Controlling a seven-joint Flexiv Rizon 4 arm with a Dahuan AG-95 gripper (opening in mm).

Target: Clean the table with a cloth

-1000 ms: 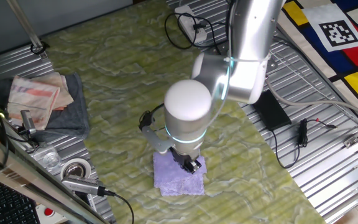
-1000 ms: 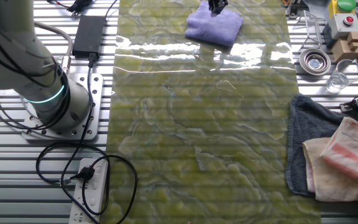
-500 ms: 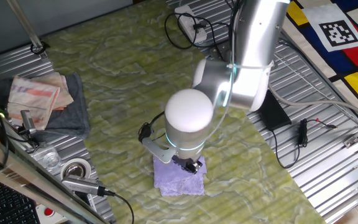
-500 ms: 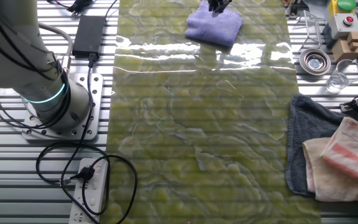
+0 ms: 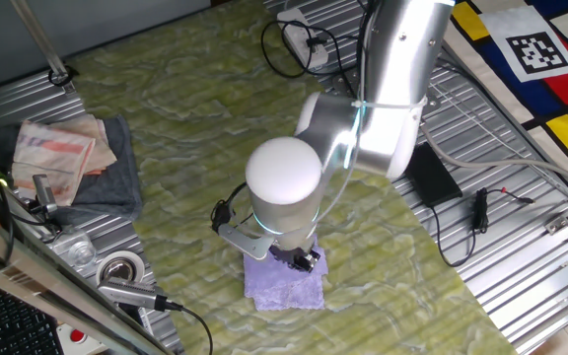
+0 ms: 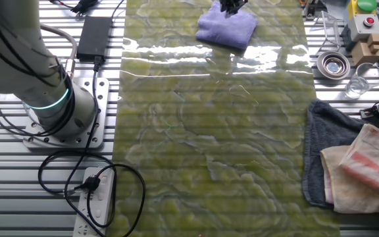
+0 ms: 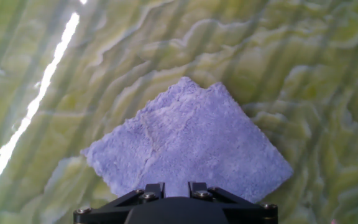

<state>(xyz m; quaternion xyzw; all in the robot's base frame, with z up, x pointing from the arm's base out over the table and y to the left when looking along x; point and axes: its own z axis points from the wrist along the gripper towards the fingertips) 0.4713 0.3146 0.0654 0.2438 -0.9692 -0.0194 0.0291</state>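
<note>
I'm looking at the small square lilac terry cloth, folded flat on the yellow-green marbled table, close to one end edge of the covering and well apart from the ribbed grey metal border. It looks light, soft and limp: I judge it will bunch or fold over if dragged from one corner, and the glossy covering probably gives it little grip, so it should slide easily under downward pressure. Best hold, in my view, is a pinch in the middle of the fold, or at the thick edge nearest the hand, pushing down while sweeping. The two-finger gripper sits at the cloth's near edge, right over it. In the hand view the black fingers show at the bottom of the picture; they are slightly open and hang above the flat cloth, with no fabric pinched. Against the earlier pictures: the cloth lies in the same spot with the same outline, but the arm's white wrist joint has shifted only slightly toward the side with the folded grey towel, while the gripper has turned a little in place above the cloth. Rest of the covering looks unwiped to me; the sweep has not started yet.
</note>
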